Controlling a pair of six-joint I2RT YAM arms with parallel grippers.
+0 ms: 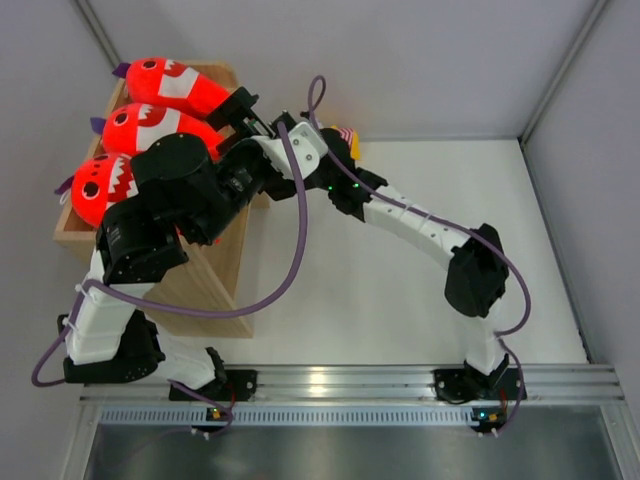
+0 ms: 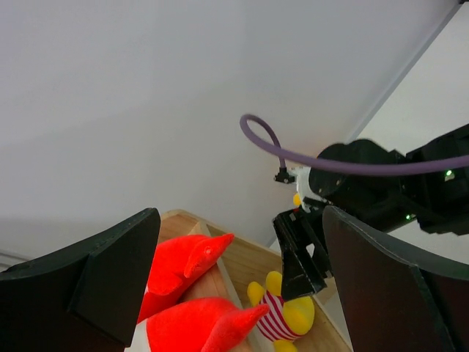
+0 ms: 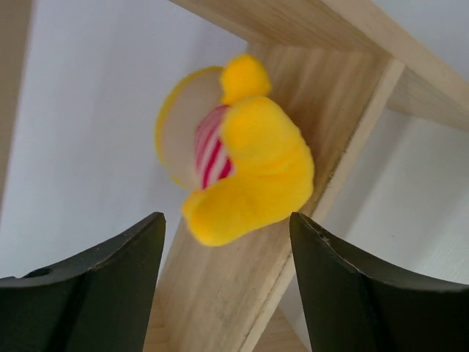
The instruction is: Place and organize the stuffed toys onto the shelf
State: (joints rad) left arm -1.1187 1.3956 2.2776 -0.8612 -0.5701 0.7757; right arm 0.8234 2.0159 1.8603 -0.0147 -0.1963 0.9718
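The shelf (image 1: 225, 270), the biggest thing on the worktop (image 1: 400, 310), is standing at the far left, and its rimmed top tray is serving as the resting place for the plush animals. The left arm (image 1: 165, 200) is leaning over that tray while the right arm (image 1: 420, 230) is stretching across from its own side toward the shelf's far right corner, probably because that corner is easier for it to reach. Three red sharks (image 1: 150, 127) are lying side by side across the tray, all pointing the same way. That tidy packing is filling most of the tray, which is likely why the smaller animal is going beside them rather than among them. One yellow toy (image 3: 249, 161), striped red and white, is resting on bare wood just outside the tray's rim in the left wrist view, near the sharks' pointed red ends. In the right wrist view it is leaning against a wooden slab, though which part of the shelf that is cannot be told. The right fingers (image 3: 344, 293) are standing apart, short of the toy and not pinching it, so the toy seems to be sitting on its own. The left fingers (image 2: 110, 271) are spread wide and carrying nothing, hovering over the sharks' ends, seemingly ready to straighten things. Two yellow toys are showing.
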